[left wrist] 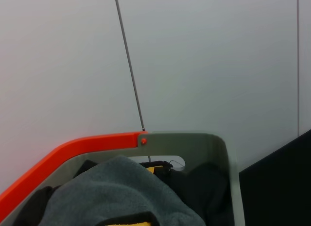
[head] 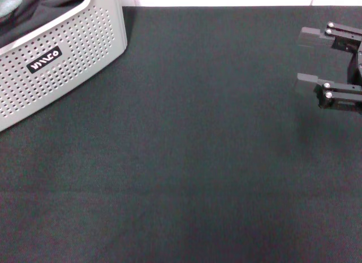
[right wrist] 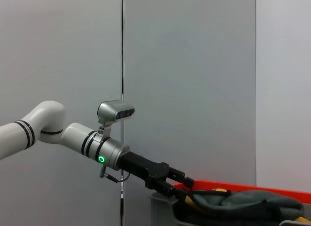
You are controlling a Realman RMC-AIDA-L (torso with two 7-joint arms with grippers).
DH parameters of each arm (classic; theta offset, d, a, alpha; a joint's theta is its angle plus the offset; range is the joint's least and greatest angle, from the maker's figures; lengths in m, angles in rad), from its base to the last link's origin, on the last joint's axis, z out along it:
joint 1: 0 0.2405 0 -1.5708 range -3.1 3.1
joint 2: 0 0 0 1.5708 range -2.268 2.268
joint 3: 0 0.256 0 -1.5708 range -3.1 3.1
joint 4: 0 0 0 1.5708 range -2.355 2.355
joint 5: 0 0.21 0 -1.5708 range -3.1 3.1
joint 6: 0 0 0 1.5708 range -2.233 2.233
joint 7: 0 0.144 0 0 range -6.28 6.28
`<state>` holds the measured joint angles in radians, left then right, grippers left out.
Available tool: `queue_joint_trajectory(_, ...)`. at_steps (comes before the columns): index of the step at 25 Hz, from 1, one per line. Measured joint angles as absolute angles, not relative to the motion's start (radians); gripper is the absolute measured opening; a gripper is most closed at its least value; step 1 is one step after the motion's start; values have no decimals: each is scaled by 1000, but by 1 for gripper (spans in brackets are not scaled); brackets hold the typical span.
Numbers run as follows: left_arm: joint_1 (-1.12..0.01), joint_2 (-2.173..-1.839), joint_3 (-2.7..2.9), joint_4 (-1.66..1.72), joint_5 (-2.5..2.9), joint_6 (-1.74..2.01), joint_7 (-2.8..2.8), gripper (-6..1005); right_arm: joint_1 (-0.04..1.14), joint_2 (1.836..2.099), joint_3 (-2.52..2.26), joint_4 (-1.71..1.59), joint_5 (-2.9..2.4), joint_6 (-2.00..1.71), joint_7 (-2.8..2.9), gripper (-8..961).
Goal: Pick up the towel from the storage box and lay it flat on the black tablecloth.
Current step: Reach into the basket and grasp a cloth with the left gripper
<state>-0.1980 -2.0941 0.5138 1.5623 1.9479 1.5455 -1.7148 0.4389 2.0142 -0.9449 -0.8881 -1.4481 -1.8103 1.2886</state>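
Head view puts the storage box (head: 68,54) at ten o'clock on the black tablecloth (head: 186,161), with the right gripper (head: 308,56) spread apart at two o'clock. Right wrist view shows the left gripper (right wrist: 187,184) at the towel (right wrist: 243,201) heaped in the box; it is open.

Plain pale grey wall panels (right wrist: 189,80) with vertical seams.
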Motion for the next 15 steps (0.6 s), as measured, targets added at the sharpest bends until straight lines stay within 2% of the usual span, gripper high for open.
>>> queue_joint_trajectory(15,-193,-2091,508,1528,1956,1537,-1685,691,431,2015,-945,-888,-1442,-1831,1291,687)
